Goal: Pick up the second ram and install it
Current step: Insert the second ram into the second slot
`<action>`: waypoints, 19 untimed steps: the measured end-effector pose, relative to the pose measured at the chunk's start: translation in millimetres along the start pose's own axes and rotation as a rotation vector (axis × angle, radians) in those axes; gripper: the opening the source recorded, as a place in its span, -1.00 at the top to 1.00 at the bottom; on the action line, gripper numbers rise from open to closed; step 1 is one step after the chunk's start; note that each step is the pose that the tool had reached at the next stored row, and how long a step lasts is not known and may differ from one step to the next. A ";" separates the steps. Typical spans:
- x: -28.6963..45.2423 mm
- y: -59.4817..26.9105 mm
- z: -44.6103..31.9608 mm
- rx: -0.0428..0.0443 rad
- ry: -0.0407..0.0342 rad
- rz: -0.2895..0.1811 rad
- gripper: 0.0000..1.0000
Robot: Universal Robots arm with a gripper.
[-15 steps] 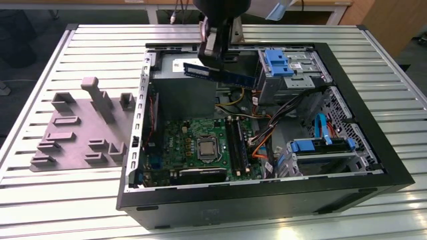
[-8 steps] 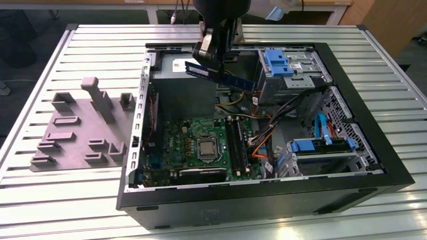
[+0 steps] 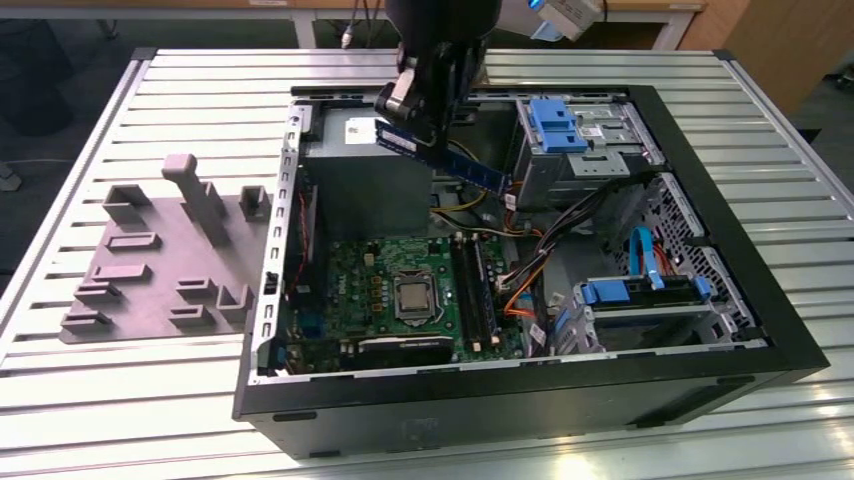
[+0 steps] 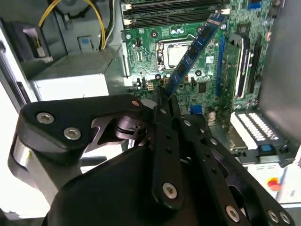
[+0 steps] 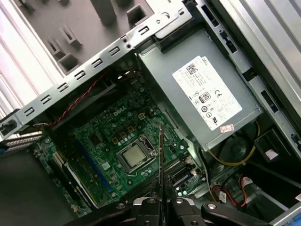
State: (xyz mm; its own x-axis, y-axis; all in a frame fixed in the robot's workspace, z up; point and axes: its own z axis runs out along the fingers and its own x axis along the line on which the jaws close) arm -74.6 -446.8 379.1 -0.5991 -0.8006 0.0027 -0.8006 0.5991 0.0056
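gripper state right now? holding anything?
Gripper: closed on the second ram, holding it near its middle in the air above the open computer case.

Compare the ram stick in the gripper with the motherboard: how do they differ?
Colour: the second ram is dark blue, the motherboard green. Size: the ram is a narrow stick, the motherboard a broad board. Pose: the ram hangs tilted above the case, clamped in the gripper; the motherboard lies flat inside the case. Both are circuit boards carrying chips.
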 end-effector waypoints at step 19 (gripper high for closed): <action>0.0 0.0 5.4 -0.0010 -0.0019 0.346 0.72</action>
State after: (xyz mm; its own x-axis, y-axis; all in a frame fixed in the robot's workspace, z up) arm -74.6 -446.8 373.7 -0.8352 -0.5500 0.0027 -0.5500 0.8352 0.0057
